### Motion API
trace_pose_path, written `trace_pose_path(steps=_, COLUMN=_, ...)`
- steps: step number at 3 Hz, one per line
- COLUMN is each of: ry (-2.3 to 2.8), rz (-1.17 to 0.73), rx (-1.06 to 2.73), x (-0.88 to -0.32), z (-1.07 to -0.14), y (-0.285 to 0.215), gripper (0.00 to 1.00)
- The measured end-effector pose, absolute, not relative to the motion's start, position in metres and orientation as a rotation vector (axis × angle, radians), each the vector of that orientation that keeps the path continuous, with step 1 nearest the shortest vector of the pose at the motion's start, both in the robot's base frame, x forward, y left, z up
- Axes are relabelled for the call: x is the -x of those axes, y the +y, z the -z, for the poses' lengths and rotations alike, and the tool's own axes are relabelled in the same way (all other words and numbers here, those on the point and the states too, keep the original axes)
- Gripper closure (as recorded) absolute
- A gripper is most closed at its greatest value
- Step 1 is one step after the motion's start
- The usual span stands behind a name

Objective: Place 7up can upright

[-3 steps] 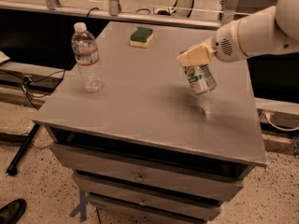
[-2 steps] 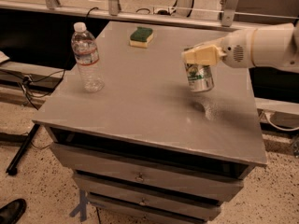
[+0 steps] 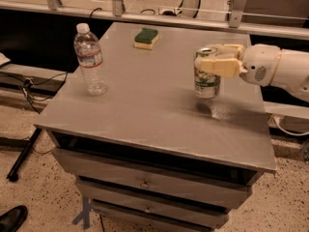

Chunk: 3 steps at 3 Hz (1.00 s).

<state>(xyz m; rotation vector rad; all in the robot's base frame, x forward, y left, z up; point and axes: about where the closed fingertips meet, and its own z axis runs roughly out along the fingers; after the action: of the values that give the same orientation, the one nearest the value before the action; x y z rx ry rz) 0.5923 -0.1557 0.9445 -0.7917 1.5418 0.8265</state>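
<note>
The 7up can [image 3: 206,81], silver with a green and white label, stands upright at the right side of the grey table top [image 3: 145,95], at or just above the surface. My gripper [image 3: 206,58] reaches in from the right on a white arm. Its tan fingers [image 3: 219,66] hold the can's upper part, one in front and one behind. A faint shadow lies on the table just under and to the right of the can.
A clear plastic water bottle [image 3: 90,59] with a white cap stands at the table's left side. A green and yellow sponge [image 3: 146,37] lies at the back. Drawers sit under the top. A rail and cables run behind; a shoe [image 3: 12,219] is at the bottom left.
The arm has dropped to a flatter, more level reach from the right. The can, tilted before, now stands upright in about the same spot.
</note>
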Motion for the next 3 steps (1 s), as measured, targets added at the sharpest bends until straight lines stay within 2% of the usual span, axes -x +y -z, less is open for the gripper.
trace_pose_path(steps=1, ry=1.367, rz=-0.806, rx=0.928, x=-0.578, z=-0.945, y=-0.152, gripper=1.00)
trace_pose_path(steps=2, ry=1.265, rz=-0.775, rx=1.023, x=-0.568, z=-0.935, y=-0.152, gripper=0.84)
trace_pose_path(steps=3, ry=1.246, rz=-0.771, rx=1.045, x=-0.563, z=-0.919, y=-0.157, gripper=0.61)
